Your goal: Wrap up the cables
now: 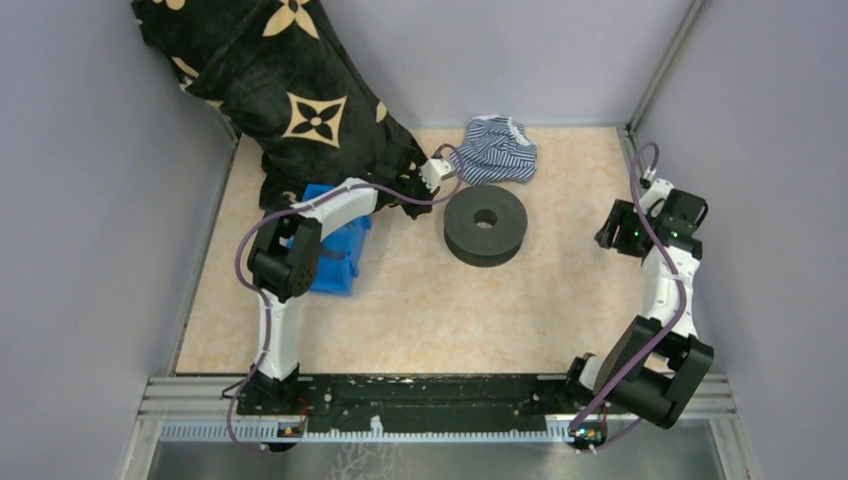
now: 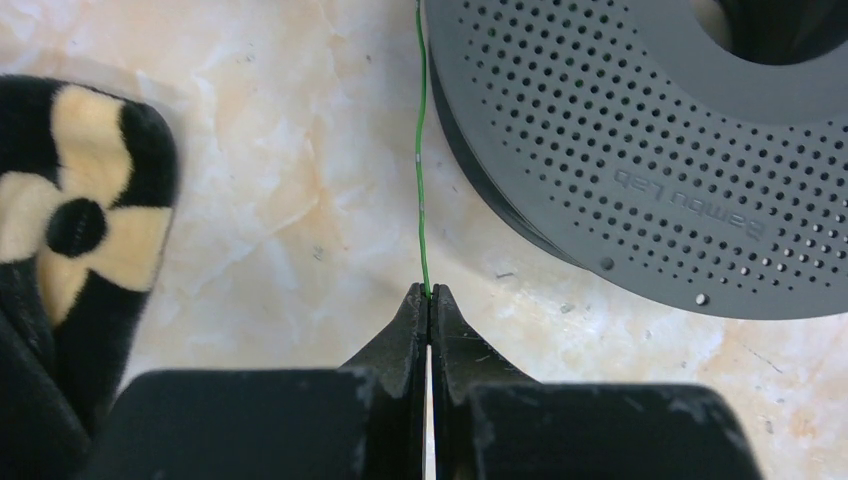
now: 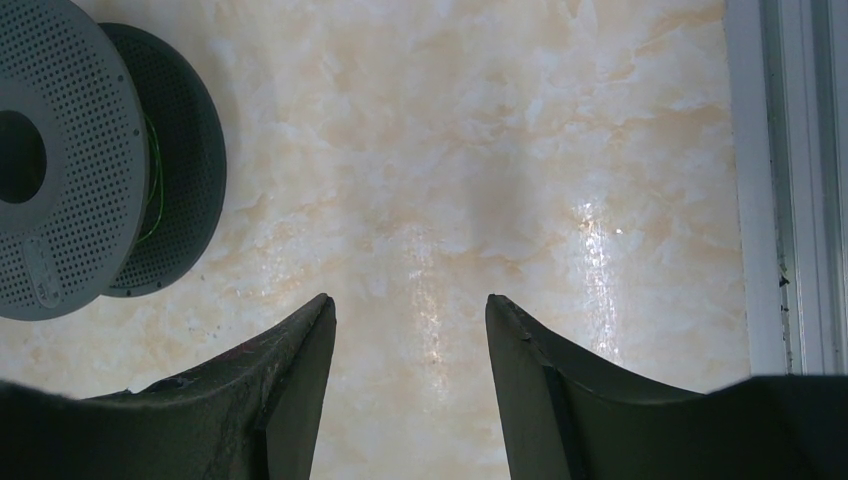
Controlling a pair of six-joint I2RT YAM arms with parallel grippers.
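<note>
A thin green cable [image 2: 421, 150] runs straight from my left gripper [image 2: 429, 291] up past the left rim of the black perforated spool [image 2: 640, 150]. The left gripper is shut on the cable's end, just left of the spool [image 1: 485, 224] in the top view, where the gripper [image 1: 418, 190] sits by the black cloth. The cable is too thin to show in the top view. Green windings [image 3: 152, 190] show between the spool's flanges [image 3: 60, 160] in the right wrist view. My right gripper [image 3: 410, 300] is open and empty over bare table, right of the spool [image 1: 612, 235].
A black cloth with cream flowers [image 1: 270, 80] [image 2: 80, 220] hangs over the back left and lies close to the left gripper. A blue bin [image 1: 335, 255] sits under the left arm. A striped cloth [image 1: 500, 150] lies behind the spool. A metal rail [image 3: 780, 180] borders the right.
</note>
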